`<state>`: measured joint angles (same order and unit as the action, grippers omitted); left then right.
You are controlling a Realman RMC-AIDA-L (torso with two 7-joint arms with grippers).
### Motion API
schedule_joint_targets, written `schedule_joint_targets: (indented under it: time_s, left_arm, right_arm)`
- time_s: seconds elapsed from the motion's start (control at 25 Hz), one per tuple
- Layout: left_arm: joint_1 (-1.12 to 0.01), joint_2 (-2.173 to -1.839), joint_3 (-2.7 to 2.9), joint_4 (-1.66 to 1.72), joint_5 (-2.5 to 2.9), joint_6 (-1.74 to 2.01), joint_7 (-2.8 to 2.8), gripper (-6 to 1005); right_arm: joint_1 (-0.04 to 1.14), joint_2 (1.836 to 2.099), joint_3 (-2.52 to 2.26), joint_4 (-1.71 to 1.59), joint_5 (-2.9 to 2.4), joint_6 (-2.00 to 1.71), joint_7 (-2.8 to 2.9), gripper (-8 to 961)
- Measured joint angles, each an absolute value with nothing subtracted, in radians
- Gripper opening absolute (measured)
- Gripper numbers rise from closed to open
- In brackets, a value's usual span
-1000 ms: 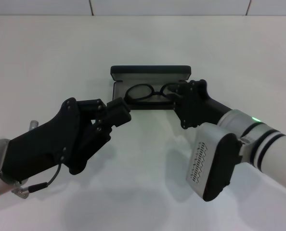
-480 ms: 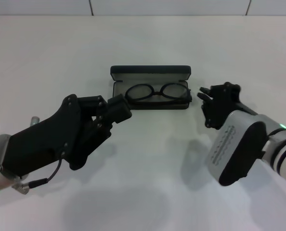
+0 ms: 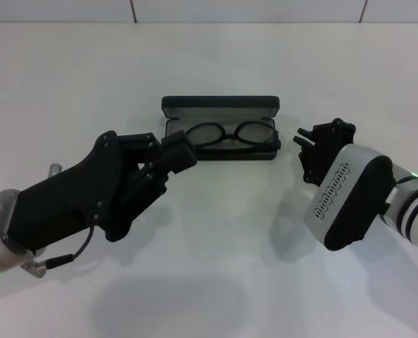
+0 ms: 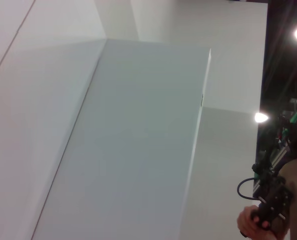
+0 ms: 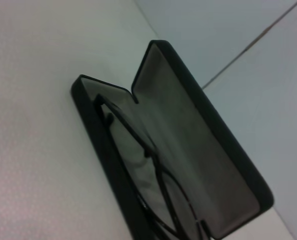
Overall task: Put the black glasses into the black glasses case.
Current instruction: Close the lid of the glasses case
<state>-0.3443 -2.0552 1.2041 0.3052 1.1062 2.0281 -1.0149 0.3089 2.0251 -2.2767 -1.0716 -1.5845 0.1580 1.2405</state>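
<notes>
The black glasses case [image 3: 220, 105] lies open at the table's middle, lid raised at the back. The black glasses [image 3: 226, 135] lie inside on the grey lining, lenses facing front. My left gripper [image 3: 178, 155] is shut and empty, at the case's front left corner. My right gripper [image 3: 305, 143] is nearly shut and empty, a short way right of the case's right end. The right wrist view shows the open case [image 5: 104, 150] close up with the glasses [image 5: 156, 167] in it. The left wrist view shows no task thing.
The white table [image 3: 216, 267] spreads wide around the case. A tiled wall edge [image 3: 131, 10] runs along the back. The left wrist view shows white panels [image 4: 133, 140], and a person and lamps against a dark area at one side.
My right gripper moved away from the glasses in the case and drew back to the right. My left gripper moved slightly closer to the case's left corner.
</notes>
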Motion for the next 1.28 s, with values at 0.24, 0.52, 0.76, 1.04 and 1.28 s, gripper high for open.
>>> schedule_joint_targets:
  time_s: [0.24, 0.52, 0.76, 1.04, 1.28]
  left_arm:
    - [-0.343, -2.057, 1.204, 0.305, 1.104, 2.028, -1.013, 94]
    - [-0.341, -2.057, 1.204, 0.305, 1.102, 2.028, -1.008, 94]
    - [-0.34, -2.058, 1.204, 0.291, 1.102, 2.028, -0.997, 94]
    - [-0.341, -2.057, 1.204, 0.29, 1.1, 2.028, -0.996, 94]
    - [-0.347, -2.052, 1.197, 0.291, 1.099, 2.02, -1.001, 95]
  right_arm:
    - [0.33, 2.028, -2.266, -1.063, -1.581, 0.109, 1.244, 62]
    - [0.382, 2.028, -2.264, -1.035, -1.553, 0.071, 1.246, 80]
    - [0.423, 2.028, -2.263, -1.0, -1.516, 0.042, 1.247, 96]
    - [0.438, 2.028, -2.263, -0.997, -1.514, 0.038, 1.247, 114]
    - [0.394, 2.027, -2.264, -1.051, -1.514, 0.08, 1.247, 129]
